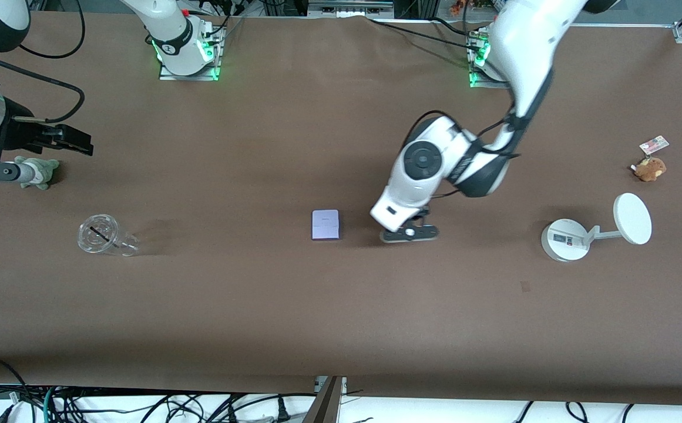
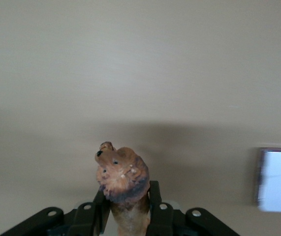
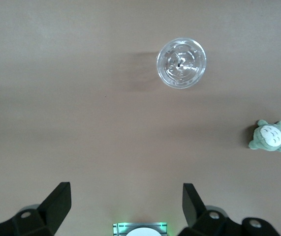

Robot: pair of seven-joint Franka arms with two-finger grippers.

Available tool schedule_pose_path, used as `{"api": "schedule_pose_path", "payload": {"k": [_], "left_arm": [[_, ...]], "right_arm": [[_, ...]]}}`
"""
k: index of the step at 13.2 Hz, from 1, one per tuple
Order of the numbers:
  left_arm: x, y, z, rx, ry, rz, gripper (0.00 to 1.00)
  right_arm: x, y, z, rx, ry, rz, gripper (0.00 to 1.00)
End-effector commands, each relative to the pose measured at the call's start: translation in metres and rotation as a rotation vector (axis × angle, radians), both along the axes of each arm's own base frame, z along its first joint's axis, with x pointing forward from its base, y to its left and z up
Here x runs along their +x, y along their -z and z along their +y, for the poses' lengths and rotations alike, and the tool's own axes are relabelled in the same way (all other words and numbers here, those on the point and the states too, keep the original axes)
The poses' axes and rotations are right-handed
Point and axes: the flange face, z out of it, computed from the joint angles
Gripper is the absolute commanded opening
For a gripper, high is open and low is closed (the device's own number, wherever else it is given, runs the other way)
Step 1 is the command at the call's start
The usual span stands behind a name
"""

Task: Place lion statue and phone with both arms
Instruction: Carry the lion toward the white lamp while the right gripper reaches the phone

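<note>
Both left jaws [image 2: 125,216] clamp the lion statue [image 2: 123,179] beside phone [image 1: 325,225].

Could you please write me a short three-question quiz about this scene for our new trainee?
1. True or false: the left gripper is shut on the lion statue.
2. Which lies nearer the front camera: A) the clear plastic cup, B) the grey-green plush?
3. Fill in: beside the left gripper, toward the right arm's end of the table, lies the ____.

Key
1. True: the fingers clamp it low over the table.
2. A. The right gripper hangs open, waiting over the right arm's end.
3. phone
</note>
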Motion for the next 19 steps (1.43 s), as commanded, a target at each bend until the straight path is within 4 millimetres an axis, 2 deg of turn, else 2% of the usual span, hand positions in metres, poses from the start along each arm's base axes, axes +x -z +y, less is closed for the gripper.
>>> {"api": "schedule_pose_path", "payload": {"k": [1,3,4,5,7,9,11,12,15,19], "left_arm": [[0.011,-0.038,0.089,0.093,0.027,0.091,0.15],[0.03,-0.041,0.165,0.082,0.098,0.141,0.15],[0.038,-0.036,0.205,0.065,0.142,0.157,0.18],[0.043,-0.028,0.23,0.046,0.191,0.167,0.2],[0.035,0.003,0.257,0.023,0.22,0.152,0.2],[0.022,0.035,0.266,0.014,0.236,0.112,0.2],[0.018,0.06,0.296,0.059,0.288,0.041,0.2],[0.013,0.075,0.303,0.064,0.306,0.008,0.2],[0.009,0.084,0.298,0.05,0.289,0.005,0.2],[0.01,0.091,0.29,0.04,0.271,0.006,0.2]], "right_arm": [[0.0,-0.005,0.002,0.016,-0.011,-0.001,1.0],[0.0,-0.005,0.003,0.018,-0.013,-0.001,1.0],[0.0,-0.004,0.004,0.018,-0.014,-0.001,1.0],[0.001,-0.002,0.012,0.044,-0.021,0.002,1.0],[0.003,0.0,0.032,0.08,-0.025,-0.008,1.0],[0.005,0.007,0.07,0.071,-0.054,-0.02,1.0],[0.01,0.019,0.105,0.06,-0.015,-0.039,1.0],[0.014,0.029,0.121,0.057,-0.008,-0.039,1.0],[0.023,0.066,0.167,0.049,-0.023,-0.042,1.0],[0.03,0.13,0.244,0.042,-0.002,-0.078,1.0]]}}
